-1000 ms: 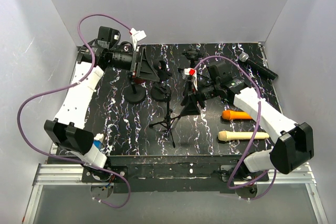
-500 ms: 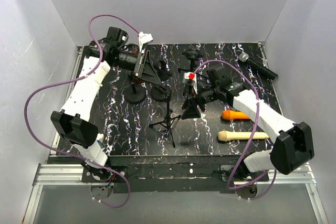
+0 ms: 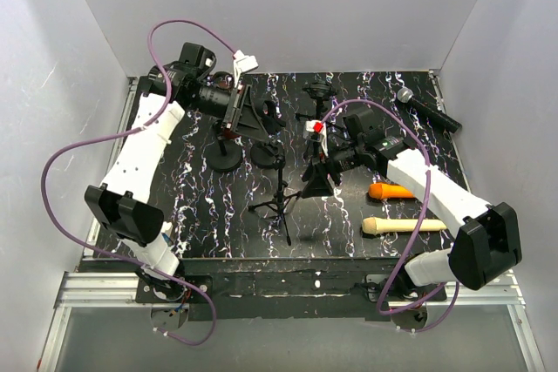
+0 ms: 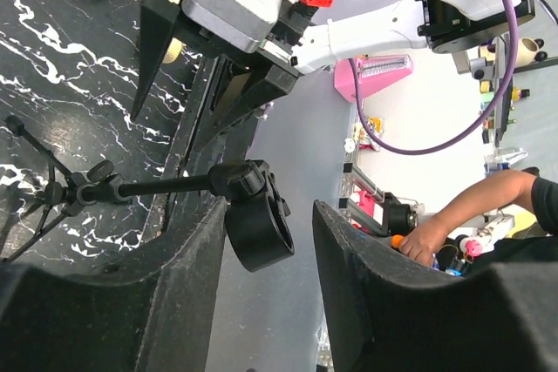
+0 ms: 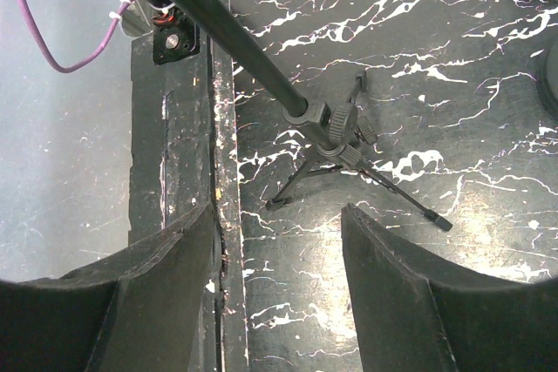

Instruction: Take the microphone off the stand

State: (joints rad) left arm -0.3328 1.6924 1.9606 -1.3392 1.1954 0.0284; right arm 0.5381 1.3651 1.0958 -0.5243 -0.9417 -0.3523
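A black tripod stand (image 3: 281,191) stands mid-table. Its round clip (image 4: 258,226) looks empty in the left wrist view and sits between my left fingers, close to the left one. My left gripper (image 3: 258,119) (image 4: 270,213) is closing, behind and left of the stand's top. My right gripper (image 3: 316,177) (image 5: 277,211) is open and empty, just right of the stand; its wrist view shows the tripod legs (image 5: 336,138) ahead. A black microphone (image 3: 427,108), an orange one (image 3: 391,190) and a beige one (image 3: 403,226) lie on the table.
Two round black stand bases (image 3: 225,157) (image 3: 265,156) sit left of the tripod, and another small stand (image 3: 318,90) is at the back. White walls enclose the table (image 3: 200,215). Purple cables loop over both arms.
My left arm has swung its elbow up and in, and its gripper has shifted a little right toward the stand's top. My right gripper barely moved. It stays open, while the left one is closing.
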